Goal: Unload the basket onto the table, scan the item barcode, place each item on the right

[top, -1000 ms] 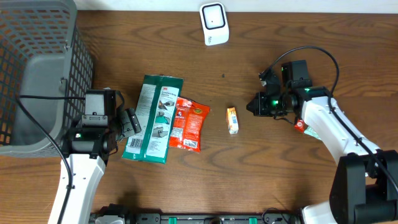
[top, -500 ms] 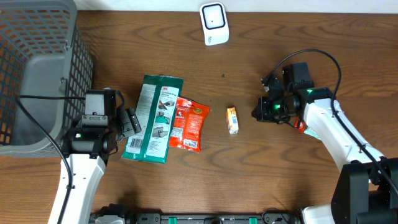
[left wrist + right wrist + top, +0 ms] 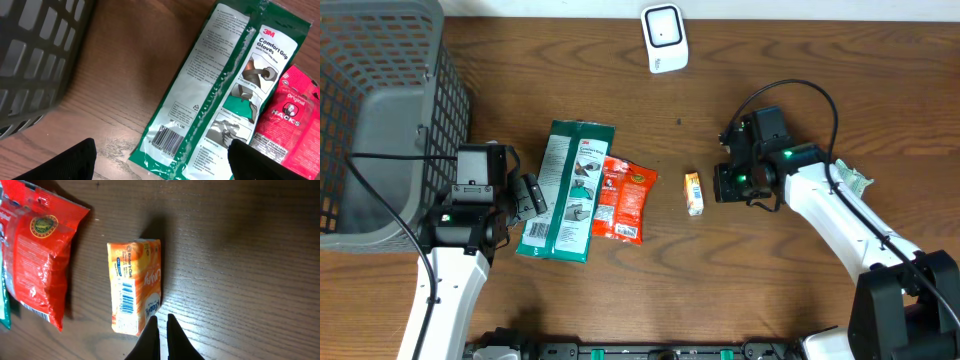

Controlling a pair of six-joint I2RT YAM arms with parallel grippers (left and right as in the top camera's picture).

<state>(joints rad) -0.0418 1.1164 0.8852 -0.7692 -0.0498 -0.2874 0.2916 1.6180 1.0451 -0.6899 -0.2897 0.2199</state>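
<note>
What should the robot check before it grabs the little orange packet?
1. right gripper open to grab: not ok, shut.
2. orange packet close to it: ok, beside the fingertips.
3. barcode showing: ok, faces up.
4. scanner in sight: ok, nothing covers it.
5. left gripper out of the way: ok, open by the green glove pack.

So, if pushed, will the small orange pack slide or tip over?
It may tip, not just slide: the small orange pack stands on its long narrow side on the wooden table. Its glossy wrapper looks soft, so it may dent.
</note>
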